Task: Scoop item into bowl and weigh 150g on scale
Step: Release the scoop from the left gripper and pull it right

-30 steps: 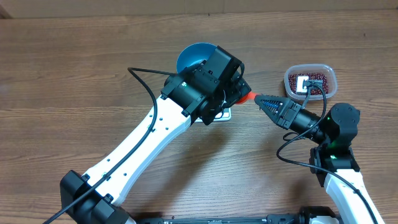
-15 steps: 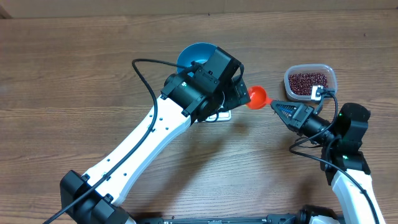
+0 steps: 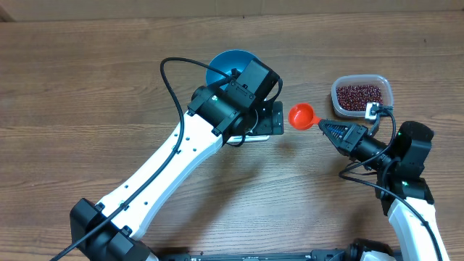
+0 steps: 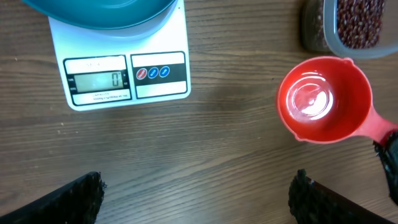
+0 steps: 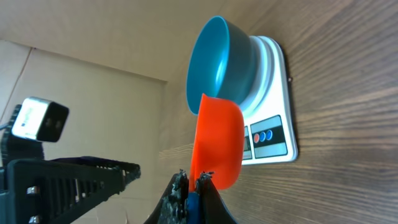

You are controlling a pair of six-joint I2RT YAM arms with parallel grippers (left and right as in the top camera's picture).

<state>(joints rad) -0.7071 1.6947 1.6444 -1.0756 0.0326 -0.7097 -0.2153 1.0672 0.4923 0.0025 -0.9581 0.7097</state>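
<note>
Blue bowl [image 3: 220,67], white scale [image 4: 121,68], red scoop [image 4: 323,99], dark red-brown beans [image 3: 359,96], wood-grain table [image 3: 87,87].

I see the small dark red-brown beans [image 3: 359,95] lying as a loose grainy mass in a clear plastic tub [image 3: 391,93], just beyond the tip of my right gripper [image 3: 322,125] and off to one side. The round, deep, bright blue bowl [image 5: 217,56] sits upright on the flat white rectangular digital scale [image 4: 175,37], ahead of my left gripper [image 4: 199,205], toward its left finger. The grey display reads zero.

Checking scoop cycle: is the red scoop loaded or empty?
Empty. Left wrist view shows the scoop with a bare glossy red inside, nothing in it.
</note>
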